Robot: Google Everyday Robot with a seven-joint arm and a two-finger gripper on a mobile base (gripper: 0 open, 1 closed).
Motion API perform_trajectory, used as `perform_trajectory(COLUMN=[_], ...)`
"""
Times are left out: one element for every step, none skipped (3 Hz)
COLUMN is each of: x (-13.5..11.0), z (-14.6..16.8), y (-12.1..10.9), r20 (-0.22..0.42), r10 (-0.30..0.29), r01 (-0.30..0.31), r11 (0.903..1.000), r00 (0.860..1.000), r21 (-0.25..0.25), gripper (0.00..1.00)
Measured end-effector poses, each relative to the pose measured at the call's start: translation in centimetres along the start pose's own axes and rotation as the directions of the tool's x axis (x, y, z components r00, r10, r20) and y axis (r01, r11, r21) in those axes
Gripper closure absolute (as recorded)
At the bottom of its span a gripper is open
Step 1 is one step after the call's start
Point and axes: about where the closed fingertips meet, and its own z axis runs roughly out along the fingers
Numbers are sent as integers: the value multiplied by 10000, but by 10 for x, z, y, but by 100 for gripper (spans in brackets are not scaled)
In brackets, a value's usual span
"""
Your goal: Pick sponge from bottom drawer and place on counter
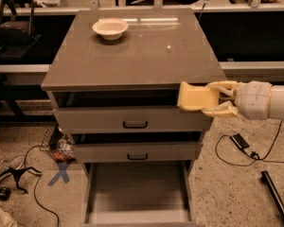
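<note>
Sponge, a pale yellow-tan soft block (195, 97), hangs in the air at the right end of the cabinet front, just below the near right corner of the worktop and level with the dark gap above the top drawer, well above the bottom drawer. The grey three-drawer cabinet (61, 109) fills the middle of the scene on a speckled floor (227, 193). Its glossy grey-brown square worktop (146, 56) has a thin overhanging edge. The bottom drawer (137, 193), a wide plain grey tray, is pulled far out toward the near side with its flat floor showing. Above it, the two shallower grey drawers, top (99, 119) and middle (99, 151), each carry a small black handle. A white cylindrical robot arm (267, 102) reaches in from the right. Its cream two-finger end effector (210, 99) pinches the sponge's right end, one finger above and one below. A small white bowl (110, 28) stands upright on the far left part of the worktop, well apart from the sponge. A blue cross mark (61, 174) lies on the floor left of the cabinet.
</note>
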Motion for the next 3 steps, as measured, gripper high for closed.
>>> perform_trajectory(x=[-28,-56,-67], z=[-10,-4,22], y=[-33,-82,-112], r20=[903,1320,1317], r10=[290,916,1528], r01=[-318,-1006,-1620], r11=[9991,9929,9849], r00=[9955,9870,9794], r21=[298,632,617], gripper=[100,100,100])
